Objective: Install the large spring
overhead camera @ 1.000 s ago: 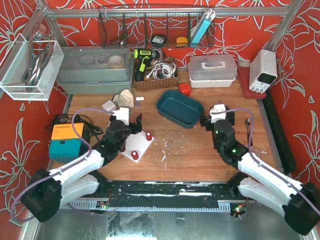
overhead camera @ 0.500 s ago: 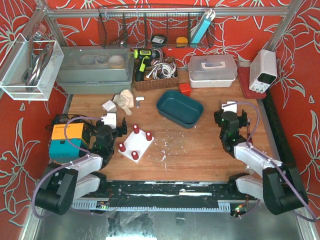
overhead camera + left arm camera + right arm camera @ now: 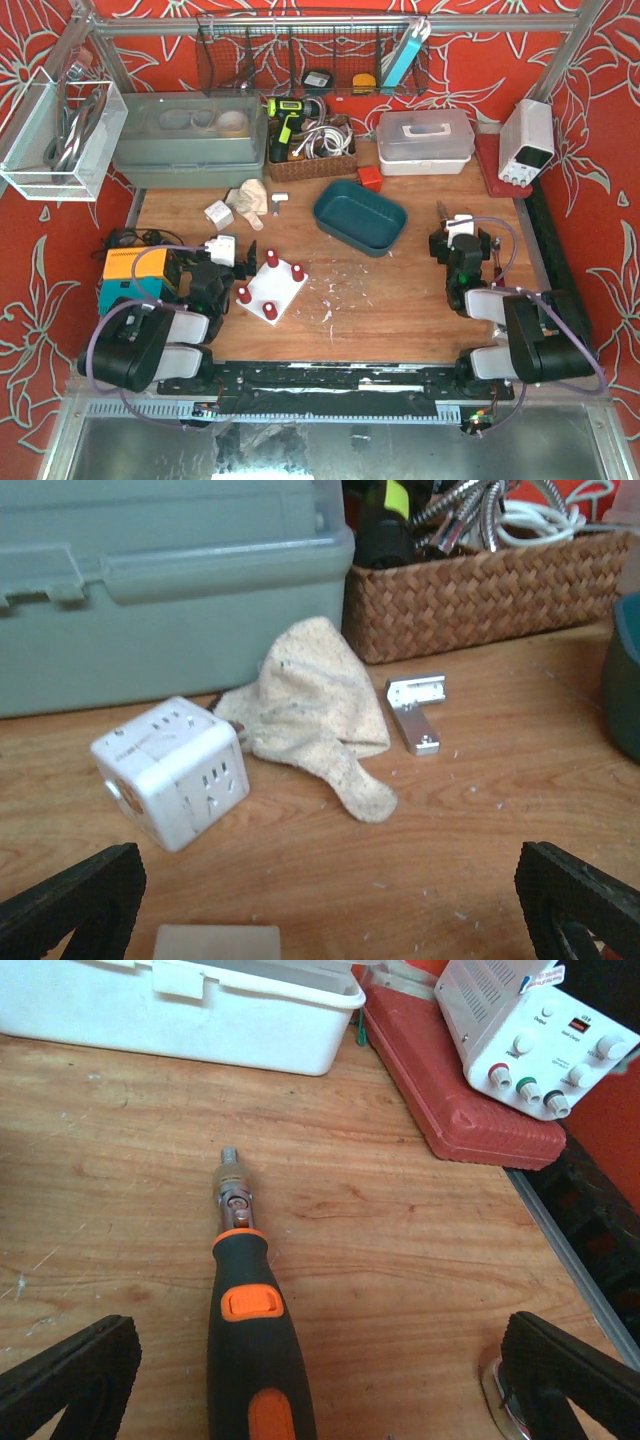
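Note:
I cannot make out the large spring in any view. The white base plate (image 3: 276, 290) with several red pegs (image 3: 272, 259) lies left of centre; only a sliver of one peg shows in the left wrist view (image 3: 215, 942). My left gripper (image 3: 220, 258) is open and empty, low over the table just left of the plate; its fingers (image 3: 70, 905) stand wide apart. My right gripper (image 3: 458, 232) is open and low at the right. A black and orange screwdriver (image 3: 250, 1340) lies on the table between its fingers (image 3: 575, 1375), untouched. A small shiny metal item (image 3: 497, 1390) lies by the right fingertip; I cannot tell what it is.
A teal tray (image 3: 360, 215) sits mid-table. A white socket cube (image 3: 170, 770), a cloth (image 3: 310, 710) and a metal bracket (image 3: 415, 705) lie ahead of the left gripper, before a grey-green box (image 3: 170, 590) and a wicker basket (image 3: 480, 590). A power supply (image 3: 530, 1020), a red case (image 3: 460, 1100) and a white box (image 3: 180, 1000) stand ahead of the right gripper.
Both arms have folded back toward their bases. The left gripper moved left off the peg plate. The right gripper moved right, away from the teal tray.

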Robot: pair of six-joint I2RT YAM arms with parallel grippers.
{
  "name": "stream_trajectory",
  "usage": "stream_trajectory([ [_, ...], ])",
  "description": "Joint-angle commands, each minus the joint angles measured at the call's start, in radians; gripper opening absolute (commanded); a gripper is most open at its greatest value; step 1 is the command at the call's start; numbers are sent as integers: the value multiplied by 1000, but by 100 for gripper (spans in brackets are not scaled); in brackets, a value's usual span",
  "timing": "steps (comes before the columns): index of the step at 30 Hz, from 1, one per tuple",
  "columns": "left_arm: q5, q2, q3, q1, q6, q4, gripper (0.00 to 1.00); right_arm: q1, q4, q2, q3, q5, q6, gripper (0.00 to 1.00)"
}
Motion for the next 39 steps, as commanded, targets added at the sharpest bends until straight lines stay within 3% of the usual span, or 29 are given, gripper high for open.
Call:
stream_trajectory([
  [1,31,64,11,24,4,137,100,-22,170,88,-17,-53,16,99],
  [5,37,167,38,60,-32,184,100,-26,134,92,2,-62,15,99],
  [7,67,143,78,89,-57,73,100,-28,111,86,6,-64,17,99],
  [9,73,162,64,95,-60,126,100,-27,131,91,2,-63,15,99],
  [39,75,148,73,94,-59,91,100,-27,118,85,4,-64,15,99],
])
